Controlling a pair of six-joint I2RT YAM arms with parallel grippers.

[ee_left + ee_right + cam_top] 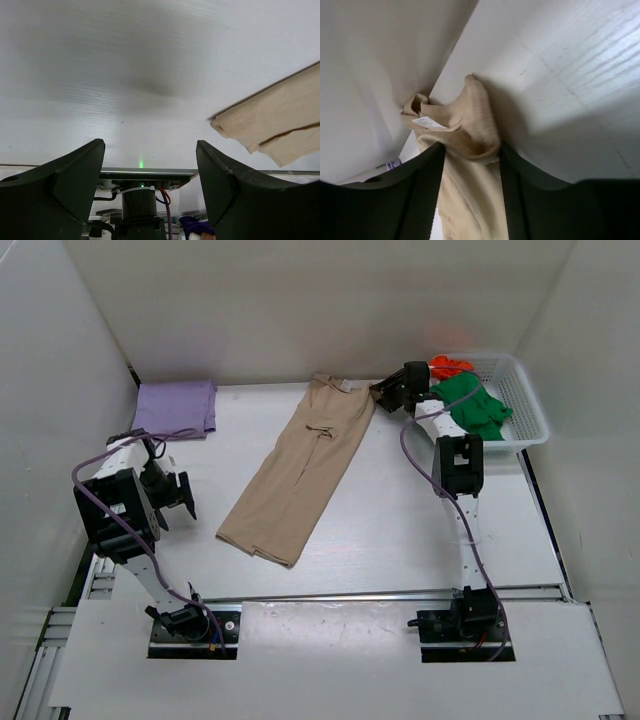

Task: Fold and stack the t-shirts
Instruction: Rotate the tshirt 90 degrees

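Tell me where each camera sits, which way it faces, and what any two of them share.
Top external: above and behind the arms, looking down on the table; left claw and right claw show.
Left wrist: behind the left claw, facing almost straight down at the table; own fingers frame the view.
Right wrist: behind the right claw, aimed at the far wall; own fingers flank the beige trousers.
Shared: all three see those trousers.

Shows white links and black joint housings on left arm [120, 505] and right arm [458, 465]; trails looping purple cables [75, 478]; ends in matte black wedge-shaped fingers [65, 180].
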